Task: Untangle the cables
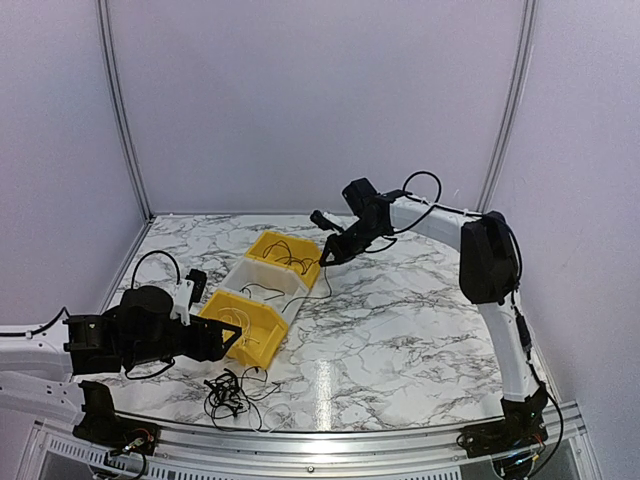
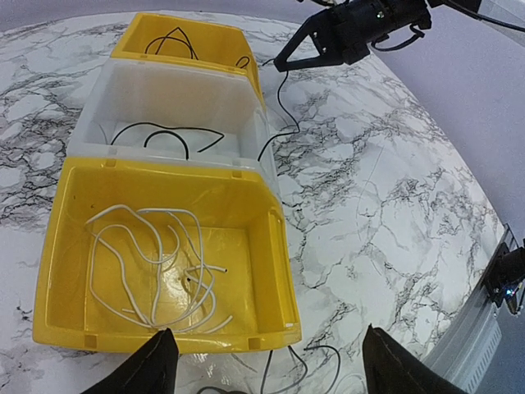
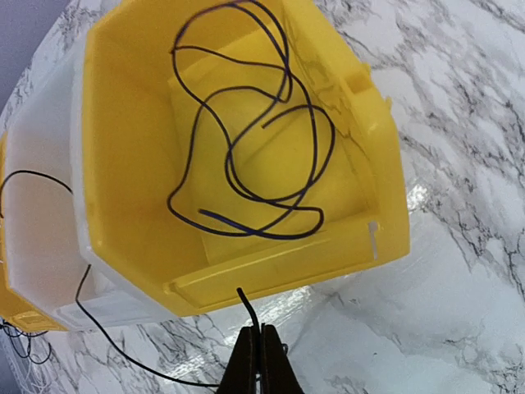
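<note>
While the right claw [image 3: 260,353] stood pinched shut on one black cable [image 2: 280,103], it hung just beyond the far right corner of the white bin [image 2: 176,86]; the cable's short end poked up past the fingertips toward the far yellow bin [image 3: 377,205], and its long run dropped from the claw and trailed over the counter [image 1: 400,330] to the white bin's right wall, lying lengthwise along the row of bins; the far yellow bin, touching the white bin's far side, held a looped black cord [image 3: 246,156]; the white bin held another black cord [image 2: 164,131], lying mostly crosswise; the near yellow bin [image 2: 275,271], against the white bin's near side, held curled white cords [image 2: 148,254]; the left claw [image 2: 267,365] hovered over that bin's near rim, jaws spread wide and holding nothing; the tangle of cables [image 1: 232,392] lay on the counter, on the far side of the near yellow bin from the white bin, pointing no single way.
</note>
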You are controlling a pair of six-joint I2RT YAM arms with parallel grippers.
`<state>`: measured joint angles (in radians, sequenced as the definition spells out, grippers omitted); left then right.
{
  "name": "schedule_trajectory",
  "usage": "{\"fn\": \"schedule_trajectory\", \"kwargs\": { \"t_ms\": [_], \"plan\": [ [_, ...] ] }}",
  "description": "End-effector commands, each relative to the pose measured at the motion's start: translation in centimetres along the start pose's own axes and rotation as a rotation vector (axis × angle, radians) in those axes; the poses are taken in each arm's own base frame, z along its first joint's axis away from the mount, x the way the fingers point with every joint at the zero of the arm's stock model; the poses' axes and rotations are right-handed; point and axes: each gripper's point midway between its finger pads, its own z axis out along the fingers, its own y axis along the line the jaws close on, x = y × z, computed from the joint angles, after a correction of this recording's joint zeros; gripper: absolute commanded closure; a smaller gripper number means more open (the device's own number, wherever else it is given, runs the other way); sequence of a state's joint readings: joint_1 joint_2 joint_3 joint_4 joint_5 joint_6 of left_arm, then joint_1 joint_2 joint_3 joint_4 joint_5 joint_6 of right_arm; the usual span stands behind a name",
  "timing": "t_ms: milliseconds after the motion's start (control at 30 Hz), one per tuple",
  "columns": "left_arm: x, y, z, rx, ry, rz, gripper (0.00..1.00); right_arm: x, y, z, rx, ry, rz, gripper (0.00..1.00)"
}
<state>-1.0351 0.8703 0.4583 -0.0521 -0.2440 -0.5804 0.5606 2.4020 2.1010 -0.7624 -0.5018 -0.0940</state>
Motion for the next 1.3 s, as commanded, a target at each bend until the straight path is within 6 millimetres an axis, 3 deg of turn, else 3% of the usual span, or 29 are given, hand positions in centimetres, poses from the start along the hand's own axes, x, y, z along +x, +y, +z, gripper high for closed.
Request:
{"fn": "schedule_trajectory", "kwargs": {
  "t_ms": [0,167,467,733,867,900,967,1067,1167,1267],
  "plan": [
    [-0.1,0.2,-0.4,-0.006,-0.007,-0.009,0.19,-5.0,6.1,-4.9,-0.1,-0.149,-0.093,1.0],
    [-0.4,0.6,-1.0,-0.011,-0.036,-0.028,0.19,-7.7,10.1,-5.0,-0.18,-0.222,-0.145,1.0],
    [-0.4,1.2,-1.8,-0.023,-0.043,-0.049,0.19,-9.9,15.9,-0.5,-0.251,-0.273,-0.293,1.0],
    [-0.2,1.5,-2.2,-0.029,-0.038,-0.064,0.19,-7.9,16.7,4.8,-0.267,-0.221,-0.336,1.0],
    [-0.1,1.6,-2.4,-0.032,-0.038,-0.071,0.19,-7.7,16.0,5.6,-0.227,-0.211,-0.333,1.0],
    [-0.1,1.6,-2.5,-0.033,-0.039,-0.072,0.19,-7.8,15.8,5.5,-0.211,-0.214,-0.337,1.0],
    [-0.3,1.6,-2.6,-0.031,-0.049,-0.07,0.19,-8.0,15.4,5.1,-0.176,-0.217,-0.353,0.8],
    [-1.6,2.2,-3.4,-0.061,-0.107,-0.07,0.18,-8.9,16.2,2.8,-0.152,-0.241,-0.402,0.64],
    [-2.3,4.0,-4.1,-0.154,-0.154,-0.114,0.14,-9.2,16.9,0.2,-0.125,-0.253,-0.453,0.59],
    [-1.5,5.0,-3.8,-0.218,-0.119,-0.141,0.06,-8.8,17.2,-1.8,-0.091,-0.241,-0.492,0.58]
  ]
}}
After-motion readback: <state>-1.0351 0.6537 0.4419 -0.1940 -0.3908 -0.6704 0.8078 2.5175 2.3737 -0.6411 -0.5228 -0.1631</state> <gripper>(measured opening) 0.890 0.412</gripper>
